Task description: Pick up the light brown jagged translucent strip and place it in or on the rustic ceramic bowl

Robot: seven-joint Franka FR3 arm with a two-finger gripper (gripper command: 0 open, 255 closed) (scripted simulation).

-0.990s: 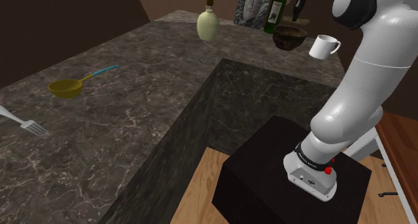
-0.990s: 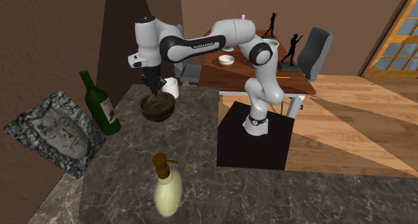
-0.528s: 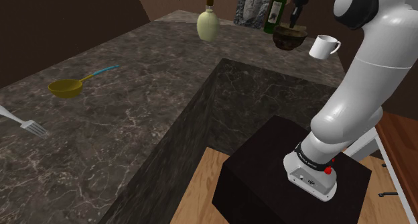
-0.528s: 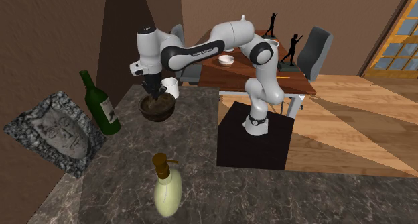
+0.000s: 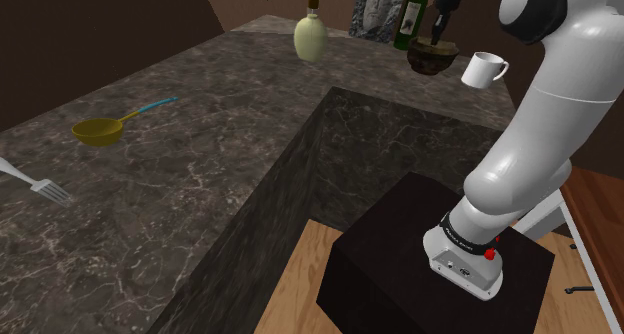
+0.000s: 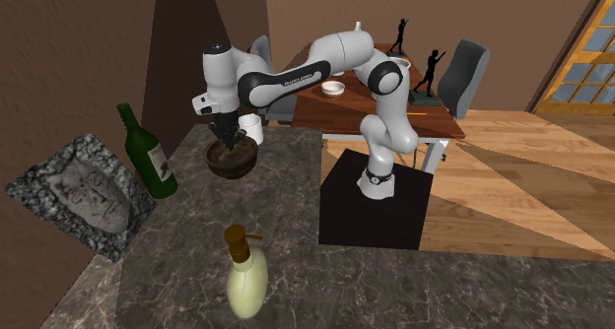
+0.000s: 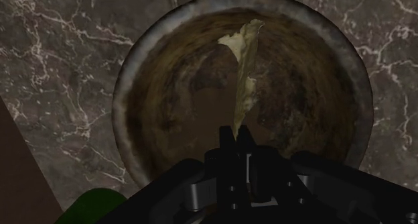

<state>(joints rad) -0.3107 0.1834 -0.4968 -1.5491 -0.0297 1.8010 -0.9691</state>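
Tan, see-through strip [image 7: 242, 75] with ragged edges was pinched at one end between the black fingers of the gripper [image 7: 238, 141], which were pressed together on it. From the fingertips the strip ran out over the inside of the bowl [image 7: 124, 102], its far end reaching close to the opposite rim. Whether the strip touched the bowl floor could not be told. The bowl was brown and mottled, with a thick dull rim, standing on dark veined marble worktop [image 5: 200, 182].

Shoulder view: gripper [image 5: 439, 29] pointed down into the bowl [image 5: 430, 64] at the upper right of the frame. White mug [image 5: 484, 69] stood just right of the bowl, green bottle [image 5: 410, 17] just left of it, cream dispenser bottle [image 5: 310, 37] further left. Yellow ladle [image 5: 98, 132] and fork [image 5: 42, 188] lay at the left, well apart from the bowl.

Second exterior view: gripper [image 6: 229, 137] sat inside the bowl's mouth [image 6: 232, 165], left of centre. Arm arched over from the black stand [image 6: 375, 214].
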